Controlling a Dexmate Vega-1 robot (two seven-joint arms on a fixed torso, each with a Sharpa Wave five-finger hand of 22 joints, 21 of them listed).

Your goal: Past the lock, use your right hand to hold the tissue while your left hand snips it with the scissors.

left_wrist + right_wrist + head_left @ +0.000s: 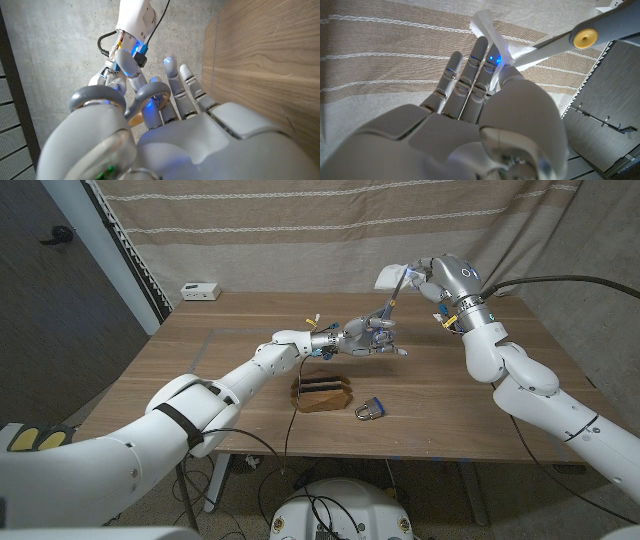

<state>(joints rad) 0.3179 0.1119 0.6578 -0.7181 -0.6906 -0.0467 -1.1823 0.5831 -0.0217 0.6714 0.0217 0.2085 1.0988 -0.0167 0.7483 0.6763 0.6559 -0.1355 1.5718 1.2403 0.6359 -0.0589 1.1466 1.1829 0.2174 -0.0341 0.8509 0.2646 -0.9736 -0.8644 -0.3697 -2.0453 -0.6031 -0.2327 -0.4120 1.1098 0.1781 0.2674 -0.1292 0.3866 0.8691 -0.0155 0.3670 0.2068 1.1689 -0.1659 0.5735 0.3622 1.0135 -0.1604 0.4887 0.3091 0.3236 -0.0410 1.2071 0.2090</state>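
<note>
Low centre the lock [369, 411] sits on the surface, mid-frame your left hand [372, 337] grips the scissors [392, 308], upper right your right hand [425, 278] pinches the tissue [389, 277] — limp, tear-prone — so hold near its edge, taut.

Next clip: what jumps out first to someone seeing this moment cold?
The two hands meeting in the air above the table's far side: the right hand holds up a white tissue, and the left hand reaches scissors up to it. Nearer on the table lie a wooden holder and a padlock.
</note>
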